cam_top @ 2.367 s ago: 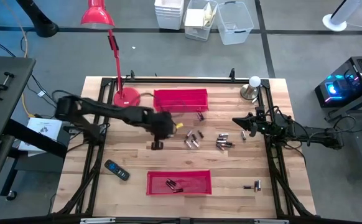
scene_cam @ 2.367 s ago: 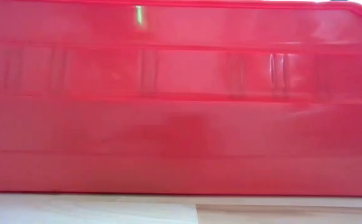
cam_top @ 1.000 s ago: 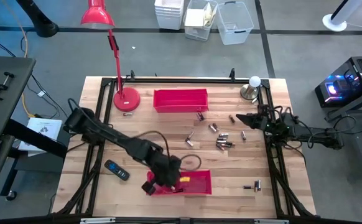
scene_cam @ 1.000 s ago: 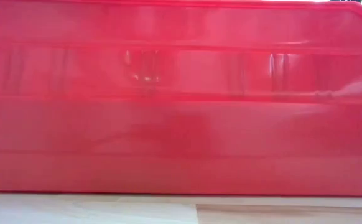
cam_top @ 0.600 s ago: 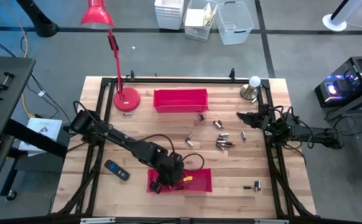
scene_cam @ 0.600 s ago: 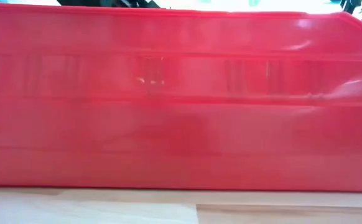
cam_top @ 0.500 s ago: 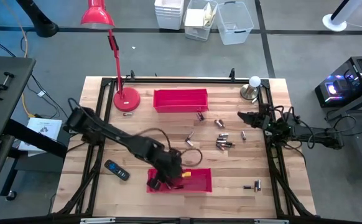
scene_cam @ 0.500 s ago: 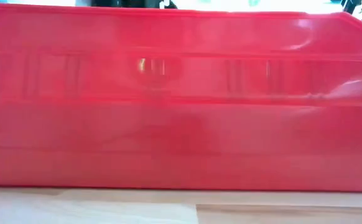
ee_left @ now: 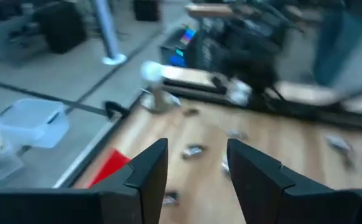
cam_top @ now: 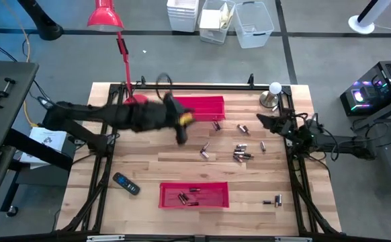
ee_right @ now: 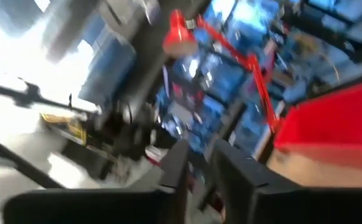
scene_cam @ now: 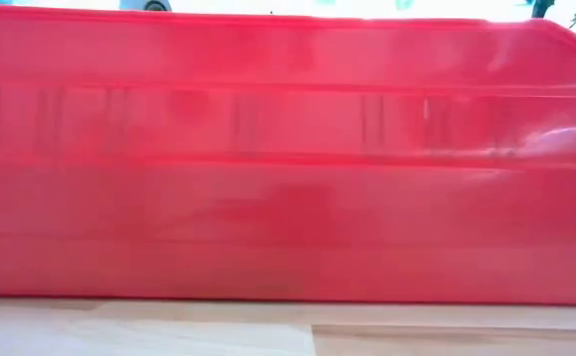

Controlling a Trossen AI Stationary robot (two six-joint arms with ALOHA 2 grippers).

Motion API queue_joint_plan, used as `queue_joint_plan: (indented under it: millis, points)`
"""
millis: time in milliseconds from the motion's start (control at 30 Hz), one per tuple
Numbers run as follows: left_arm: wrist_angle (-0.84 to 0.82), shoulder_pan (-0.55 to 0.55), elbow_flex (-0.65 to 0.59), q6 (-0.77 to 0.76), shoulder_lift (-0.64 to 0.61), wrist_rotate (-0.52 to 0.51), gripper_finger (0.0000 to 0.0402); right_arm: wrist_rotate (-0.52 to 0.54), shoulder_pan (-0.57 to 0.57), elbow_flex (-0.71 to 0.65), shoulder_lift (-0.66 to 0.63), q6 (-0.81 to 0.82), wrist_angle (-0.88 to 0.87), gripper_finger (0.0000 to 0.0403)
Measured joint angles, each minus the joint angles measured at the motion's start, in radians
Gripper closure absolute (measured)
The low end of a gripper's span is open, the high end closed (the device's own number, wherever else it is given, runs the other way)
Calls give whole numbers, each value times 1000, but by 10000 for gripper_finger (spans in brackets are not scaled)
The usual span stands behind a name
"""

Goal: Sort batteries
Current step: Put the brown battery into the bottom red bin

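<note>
A: Overall, what fills the table, from the largest item down?

B: The wooden table (cam_top: 115, 168); two red trays, the far tray (cam_top: 205, 104) just beside the left gripper (cam_top: 181, 136) and the near tray (cam_top: 215, 195) well apart from it, with a few batteries inside. The left gripper hangs above bare wood, its fingers (ee_left: 147, 171) apart and nothing between them.

A: And the right gripper (cam_top: 263, 121)?

B: It is rising at the table's right edge; its fingers show a narrow gap and hold nothing.

A: Where are the loose batteries (cam_top: 239, 154)?

B: They are scattered between the two grippers, nearer the right one; a pair lies apart near the right-hand near corner.

A: How should one handle?

B: Judged light, rigid, smooth and prone to roll; best pinched across the middle of the barrel, fingers square to its axis.
</note>
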Motion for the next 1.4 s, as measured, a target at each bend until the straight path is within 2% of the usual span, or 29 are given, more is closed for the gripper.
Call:
queue_joint_plan:
  millis: [133, 300, 367, 433, 567, 633, 733, 867, 1000, 1167, 1400]
  points:
    - [144, 141, -89, -58, -12, 157, 245, -92, -12, 147, 201, -92, -114, 256]
    - [278, 260, -242, -208, -19, 392, 245, -142, -37, 447, 499, -388, -586, 197]
    - [336, 266, -330, -278, -35, 436, 245, -144, -51, 553, 618, -476, -759, 188]
    - [418, 251, -423, -340, -63, 451, 245, -196, -61, 643, 717, -542, -911, 186]
    - [578, 218, -609, -401, -138, 425, 245, -387, -37, 735, 847, -635, -1128, 190]
    - [597, 220, -689, -408, -179, 391, 245, -405, 1, 743, 870, -632, -1219, 194]
    - [605, 245, -780, -410, -234, 373, 245, -352, 71, 719, 874, -568, -1368, 199]
    - [603, 283, -850, -360, -275, 380, 245, -261, 162, 660, 851, -503, -1404, 201]
    - [598, 315, -861, -276, -270, 387, 245, -211, 235, 613, 880, -600, -1354, 202]
    - [591, 341, -862, -211, -250, 407, 245, -123, 276, 608, 990, -707, -1302, 202]
    - [571, 357, -863, -210, -229, 400, 245, -109, 275, 607, 1168, -780, -1235, 202]
